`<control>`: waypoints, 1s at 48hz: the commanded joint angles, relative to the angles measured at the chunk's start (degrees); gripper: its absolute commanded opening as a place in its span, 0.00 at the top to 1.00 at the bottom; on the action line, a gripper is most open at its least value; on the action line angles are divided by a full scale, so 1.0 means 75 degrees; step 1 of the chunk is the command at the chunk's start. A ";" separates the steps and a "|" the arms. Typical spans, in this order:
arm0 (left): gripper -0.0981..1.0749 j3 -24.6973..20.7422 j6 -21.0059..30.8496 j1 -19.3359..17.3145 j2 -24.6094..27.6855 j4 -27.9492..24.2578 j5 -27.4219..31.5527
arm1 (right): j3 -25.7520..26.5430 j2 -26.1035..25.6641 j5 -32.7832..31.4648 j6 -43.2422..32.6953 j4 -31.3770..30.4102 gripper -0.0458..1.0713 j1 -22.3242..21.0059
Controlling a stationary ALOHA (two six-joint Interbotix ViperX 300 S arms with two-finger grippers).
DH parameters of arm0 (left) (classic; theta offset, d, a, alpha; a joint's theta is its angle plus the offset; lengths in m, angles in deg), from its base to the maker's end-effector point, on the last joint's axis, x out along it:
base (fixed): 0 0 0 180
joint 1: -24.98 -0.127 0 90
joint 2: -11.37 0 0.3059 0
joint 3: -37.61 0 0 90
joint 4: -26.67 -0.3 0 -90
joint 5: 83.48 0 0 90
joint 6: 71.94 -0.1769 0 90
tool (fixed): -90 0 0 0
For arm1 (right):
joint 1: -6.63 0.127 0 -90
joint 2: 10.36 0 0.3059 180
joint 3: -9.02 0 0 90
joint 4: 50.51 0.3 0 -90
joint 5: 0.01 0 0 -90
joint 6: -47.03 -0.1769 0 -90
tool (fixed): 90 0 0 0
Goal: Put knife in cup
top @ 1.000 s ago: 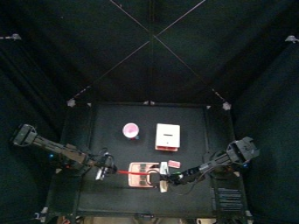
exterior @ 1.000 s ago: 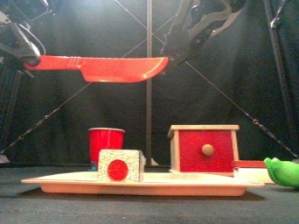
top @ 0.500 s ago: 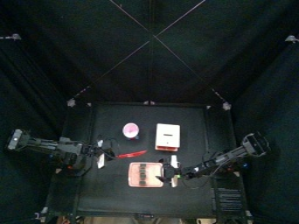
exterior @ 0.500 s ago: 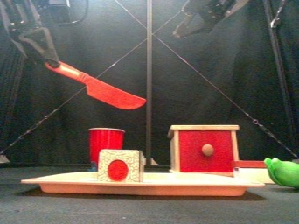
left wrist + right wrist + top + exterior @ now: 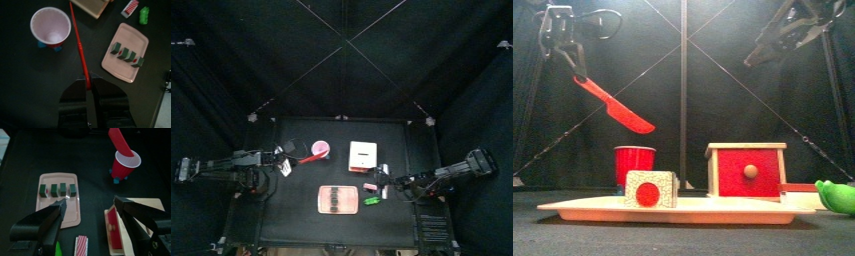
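Swinging toward the back since the earlier frame, the left end effector (image 5: 567, 45) has carried the knife (image 5: 615, 104) away from above the salmon tray (image 5: 337, 200); it now hangs high at the upper left of the front view, clenched on the handle. The red blade slopes down and rightward, its tip in the air above the cup (image 5: 635, 166) and not yet inside it. From overhead, the knife sits left of centre, its tip close beside the cup's rim.

Further right stand a small block with a red disc (image 5: 649, 188) on the tray, then the white box with a red front (image 5: 746, 170), and a green piece (image 5: 834, 195) at the lower right edge.

At the upper right of the front view the right end effector (image 5: 787, 40) hangs released, jaws spread wide and holding nothing, well apart from the cup.

To do this step well, I would line the tip up over the middle of the cup's mouth, tilt the blade steeper so it enters without catching the rim, lower until the tip is well inside, and only then let go. The cup looks light, so a nudge on its rim could tip it.
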 commanded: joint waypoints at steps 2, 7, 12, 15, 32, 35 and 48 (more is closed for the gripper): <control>0.64 -0.0445 -0.0012 -0.0199 -0.0012 0.0141 0.0352 | -0.0328 -0.0480 0.0668 0.0000 -0.0012 0.03 -0.0223; 0.64 -0.0645 -0.0023 -0.0234 0.0012 0.0305 0.0469 | -0.0609 -0.0691 0.1125 0.0000 -0.0023 0.03 -0.0445; 0.64 -0.0797 -0.0035 -0.0258 0.0035 0.0422 0.0633 | -0.0855 -0.0820 0.1770 0.0000 0.0000 0.03 -0.0703; 0.64 -0.0961 -0.0035 -0.0316 0.0117 0.0480 0.0809 | -0.1031 -0.0773 0.2379 0.0012 0.0129 0.03 -0.0867; 0.64 -0.2824 -0.0188 -0.0973 0.1500 0.0539 0.2590 | -0.1313 -0.1008 0.3082 0.0047 0.0234 0.03 -0.1371; 0.64 -0.3152 -0.0246 -0.1020 0.1816 0.0539 0.2707 | -0.1359 -0.0996 0.3082 0.0035 0.0234 0.03 -0.1395; 0.64 -0.4242 -0.0422 -0.1289 0.2566 0.0563 0.3961 | -0.1453 -0.1008 0.3094 0.0035 0.0281 0.03 -0.1395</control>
